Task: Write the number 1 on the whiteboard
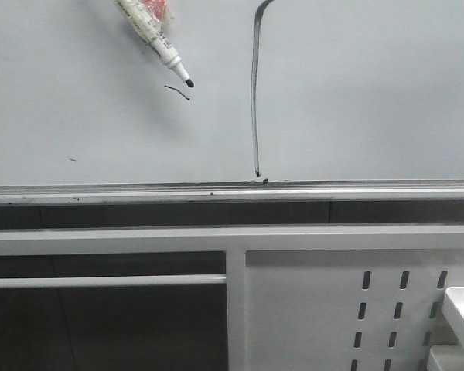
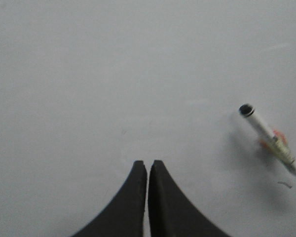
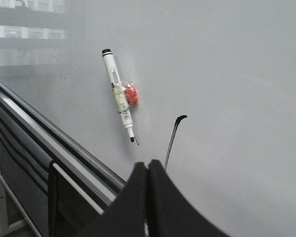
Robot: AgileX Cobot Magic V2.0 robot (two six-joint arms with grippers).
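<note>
The whiteboard (image 1: 356, 93) fills the upper front view, and a silver rail (image 1: 216, 191) runs along its lower edge. The number 1 (image 1: 254, 93) is a long black stroke with a small hook at its top. It also shows in the right wrist view as number 1 (image 3: 171, 140). A white marker (image 1: 151, 39) rests against the board with no gripper on it, its black tip pointing down-right. My left gripper (image 2: 148, 163) is shut on nothing, with the marker (image 2: 269, 138) off to one side. My right gripper (image 3: 148, 164) is shut and empty, well back from the stroke's lower part and the marker (image 3: 119, 96).
A short curved black dash (image 1: 178, 91) sits just below the marker tip. Under the rail are a white frame bar (image 1: 108, 281), a white slotted metal panel (image 1: 356, 309) and a white box (image 1: 462, 317) at the lower right corner.
</note>
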